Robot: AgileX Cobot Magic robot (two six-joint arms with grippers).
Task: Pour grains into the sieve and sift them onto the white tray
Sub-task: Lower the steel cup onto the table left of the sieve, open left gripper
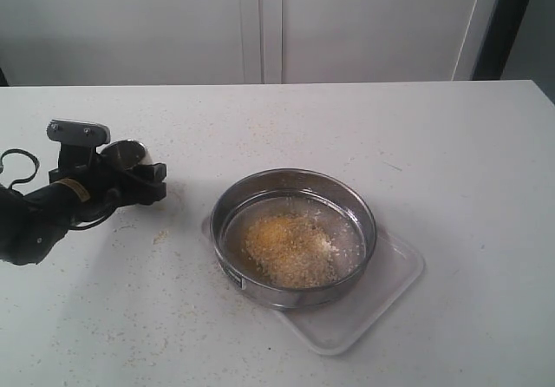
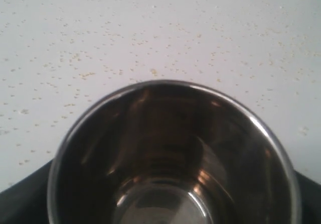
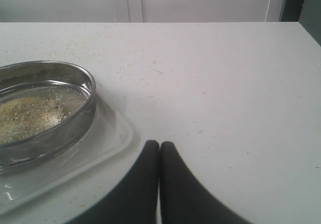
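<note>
The sieve (image 1: 286, 298) rests on the white tray (image 1: 373, 305), with a heap of yellow and pale grains (image 1: 290, 250) on its mesh. Well to its left, my left gripper (image 1: 143, 183) is shut on a small steel cup (image 1: 126, 153). The left wrist view looks into that cup (image 2: 170, 148), and it is empty. My right gripper (image 3: 159, 144) is shut on nothing, just off the tray's corner (image 3: 108, 133). The sieve wall (image 3: 65, 128) and the grains (image 3: 25, 113) lie beyond it. The right gripper is outside the exterior view.
Stray grains (image 1: 160, 235) lie scattered over the white tabletop around the left gripper, and they speckle the table (image 2: 88, 74) past the cup. A pale wall with panel seams (image 1: 260, 22) stands behind the table's far edge.
</note>
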